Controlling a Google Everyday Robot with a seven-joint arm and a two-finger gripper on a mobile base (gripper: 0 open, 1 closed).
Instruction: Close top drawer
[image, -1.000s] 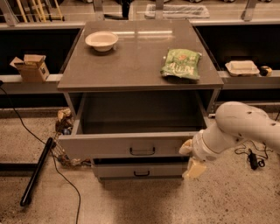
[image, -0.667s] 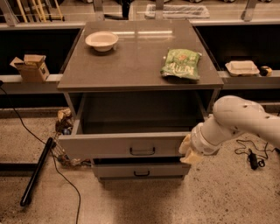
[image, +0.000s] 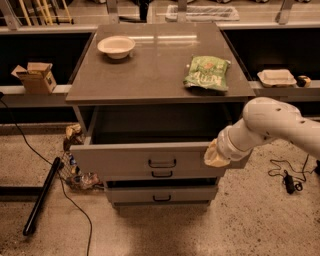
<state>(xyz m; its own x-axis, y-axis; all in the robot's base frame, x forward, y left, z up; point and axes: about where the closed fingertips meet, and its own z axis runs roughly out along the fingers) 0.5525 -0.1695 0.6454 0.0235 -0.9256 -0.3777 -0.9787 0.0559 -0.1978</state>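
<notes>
The top drawer (image: 130, 159) is pulled well out of the grey cabinet, and its deep, dark interior (image: 157, 124) looks empty. Its flat grey front carries a small dark pull handle (image: 162, 163) at the centre. My gripper (image: 216, 155) is at the right end of the drawer front, right against its upper edge. My white arm (image: 272, 125) reaches in from the right.
On the cabinet top (image: 150, 65) sit a white bowl (image: 116, 46) at the back left and a green snack bag (image: 207, 73) at the right. Two lower drawers (image: 161, 192) sit below. A black pole (image: 42, 195) and cables lie on the floor at left, clutter beside the cabinet.
My gripper is still at the right end of the top drawer's front. The drawer looks less far out than before.
</notes>
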